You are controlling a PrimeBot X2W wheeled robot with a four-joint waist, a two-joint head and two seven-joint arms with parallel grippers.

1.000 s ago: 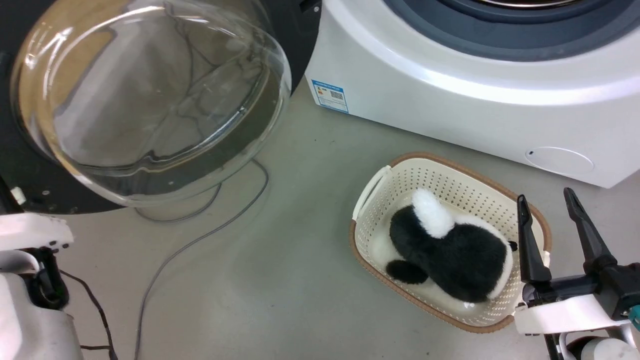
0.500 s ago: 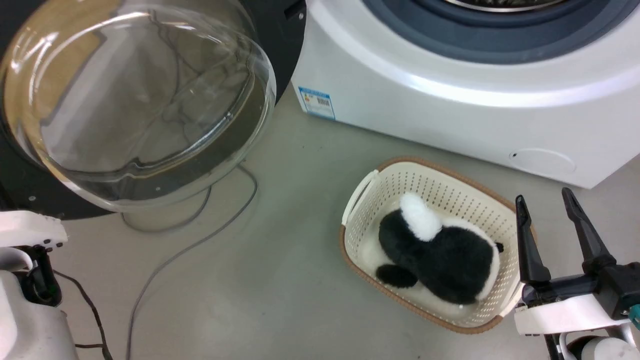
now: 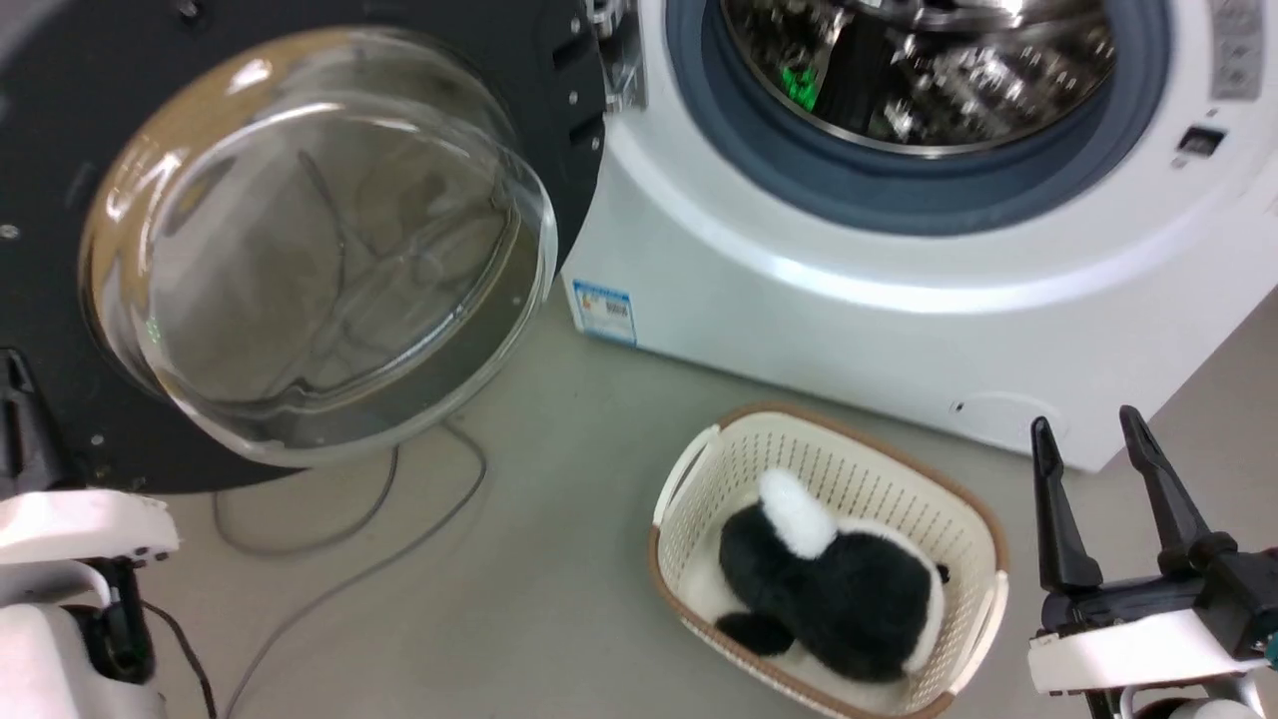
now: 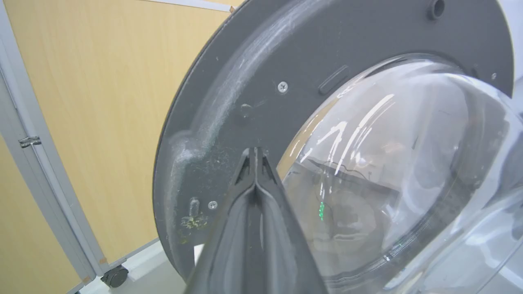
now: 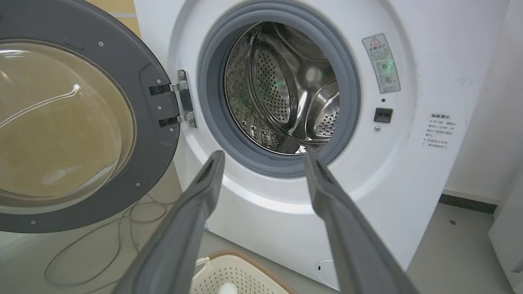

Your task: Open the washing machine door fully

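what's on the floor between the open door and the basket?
Head view: mostly bare floor, with a loose grey cable trailing out from below the washing machine door; nothing else before the basket.

Head looks down, left wrist close — all views share the washing machine door (image 3: 319, 250).

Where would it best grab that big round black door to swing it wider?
Probably the thin rim of the round black washing machine door, on the edge farthest from its metal hinge, coming edge-on from that free side. The bulging clear glass bowl looks too wide.
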